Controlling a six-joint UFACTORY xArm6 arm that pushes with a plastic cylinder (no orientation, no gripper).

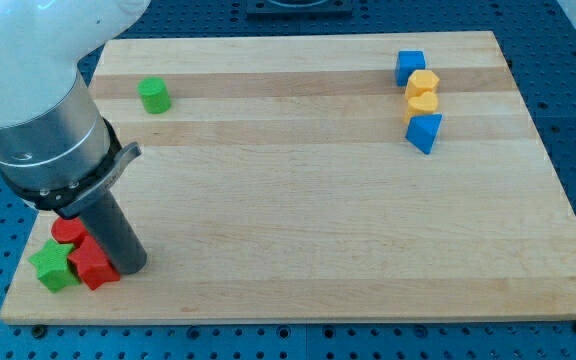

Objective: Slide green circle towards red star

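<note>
Two reds (80, 250) crowd my tip (131, 268), which grips nothing, far from the green circle (154, 95); leaving carelessly could scatter them, moving the target.

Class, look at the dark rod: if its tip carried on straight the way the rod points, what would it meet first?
The wooden board: the rod points down, and my tip seems to rest on it already, just right of the lower red block. Depth is hard to judge.

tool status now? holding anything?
No gripper: my tip is a bare rod, holding nothing, beside the red blocks at the view's bottom left, far from the green circle.
</note>
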